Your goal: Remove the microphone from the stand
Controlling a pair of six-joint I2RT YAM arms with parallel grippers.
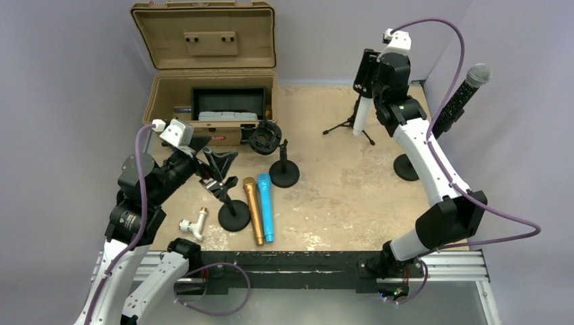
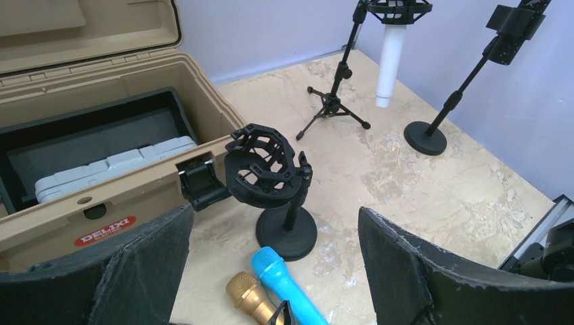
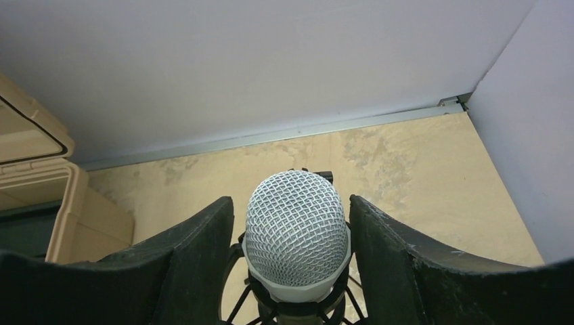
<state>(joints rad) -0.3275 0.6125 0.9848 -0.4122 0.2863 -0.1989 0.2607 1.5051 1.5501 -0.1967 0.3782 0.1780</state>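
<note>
Where the arms are bolted to the rail [image 1: 304, 267] at the near edge, the table [image 1: 338, 210] starts. Just beyond on the left lie a white fitting [image 1: 193, 225], a clip stand [image 1: 233, 217], and a gold mic [image 1: 254, 210] and blue mic [image 1: 266, 206] touching side by side. From the blue mic across to the right arm runs a broad stretch of bare tabletop.

The left gripper [image 2: 274, 210] hangs over that near-left cluster with its fingers spread wide and nothing between them. Just beyond it stands a shock-mount stand [image 2: 267, 169] on a round base, close against the front of the case [image 1: 203, 101]. The case is open, lid up, with a red label [image 2: 105, 230] reading DELIXI.

Further back, the tripod [image 1: 348, 125] stands near the rear wall. The white mic [image 3: 296, 233] sits upright in its mount. The right gripper [image 3: 291, 200] straddles the mic's mesh head, fingers apart, close on either side, not visibly clamping. Behind it, a metal strip marks the table's far edge and right corner.

Hard by the right wall, a black mic [image 1: 464, 95] tilts on another round-base stand [image 1: 406, 167].
</note>
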